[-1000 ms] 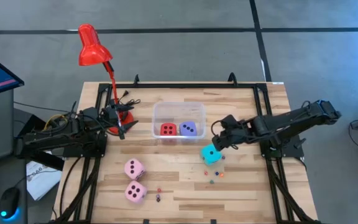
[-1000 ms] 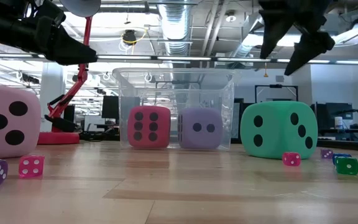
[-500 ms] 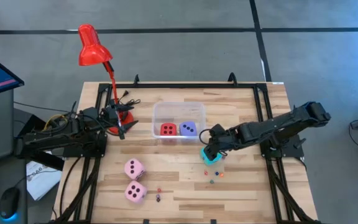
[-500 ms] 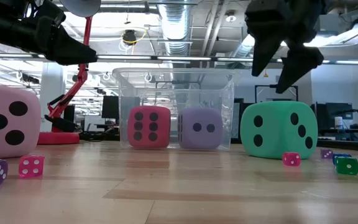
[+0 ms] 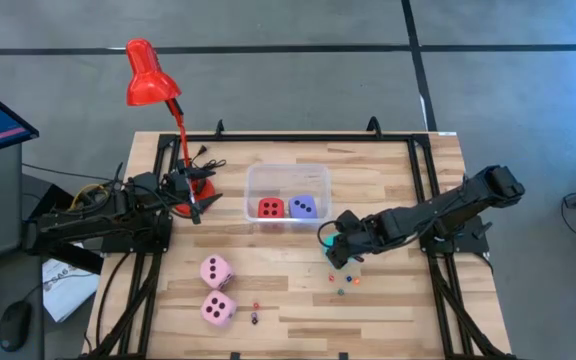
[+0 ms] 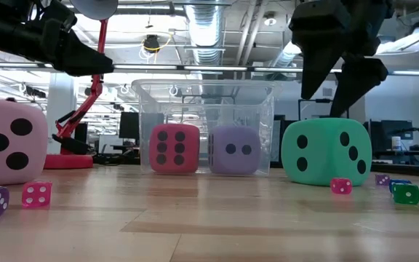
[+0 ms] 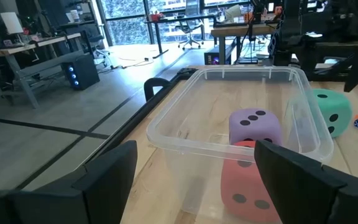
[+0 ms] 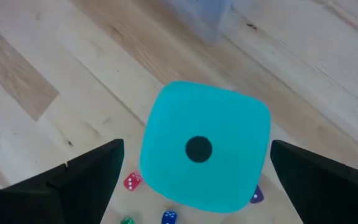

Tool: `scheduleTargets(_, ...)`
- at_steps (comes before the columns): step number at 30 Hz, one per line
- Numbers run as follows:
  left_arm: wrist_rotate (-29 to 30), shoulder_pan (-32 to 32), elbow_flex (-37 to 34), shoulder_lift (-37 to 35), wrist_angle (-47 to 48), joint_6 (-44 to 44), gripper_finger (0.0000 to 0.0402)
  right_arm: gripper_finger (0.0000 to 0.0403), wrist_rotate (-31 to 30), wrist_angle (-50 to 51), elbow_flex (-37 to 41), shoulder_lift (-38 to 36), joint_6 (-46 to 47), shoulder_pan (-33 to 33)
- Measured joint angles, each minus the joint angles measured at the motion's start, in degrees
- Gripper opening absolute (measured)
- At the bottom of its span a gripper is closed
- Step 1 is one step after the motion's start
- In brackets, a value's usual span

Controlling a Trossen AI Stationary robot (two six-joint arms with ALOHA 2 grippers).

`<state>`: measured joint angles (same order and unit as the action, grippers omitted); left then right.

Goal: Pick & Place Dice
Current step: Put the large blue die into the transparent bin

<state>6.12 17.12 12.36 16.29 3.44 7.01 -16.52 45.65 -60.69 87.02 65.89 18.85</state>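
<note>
Since a second earlier, my right gripper (image 5: 340,247) had come down from beside the bin to sit directly over the cyan die (image 6: 326,152), fingers spread wide on either side of it and not yet touching its faces. That die rested on the table (image 5: 388,300) just off the clear bin's (image 5: 288,171) right-hand corner, one pip facing up at my wrist camera. Two dice were already inside the bin, the red die (image 5: 270,208) and the lavender die (image 5: 304,207), side by side. Two pink dice (image 5: 216,271) lay untouched toward the table's front left corner, with small loose dice (image 6: 36,193) scattered nearby. My left gripper (image 5: 196,207) waited with fingers apart by the bin's left edge. By my reckoning, two were done and three were left.
</note>
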Motion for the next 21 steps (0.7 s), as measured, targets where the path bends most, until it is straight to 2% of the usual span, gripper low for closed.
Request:
scheduleTargets(6,0.00,0.00,0.00,0.00,-0.06,0.00,0.0314,0.0400,-0.23,-0.23,-0.13,3.36,0.15,-0.17)
scheduleTargets(21,0.01,-0.02,0.02,0.00,-1.05,0.00,0.0314,0.0400,-0.04,-1.16,-0.11,3.56,0.35,-0.94)
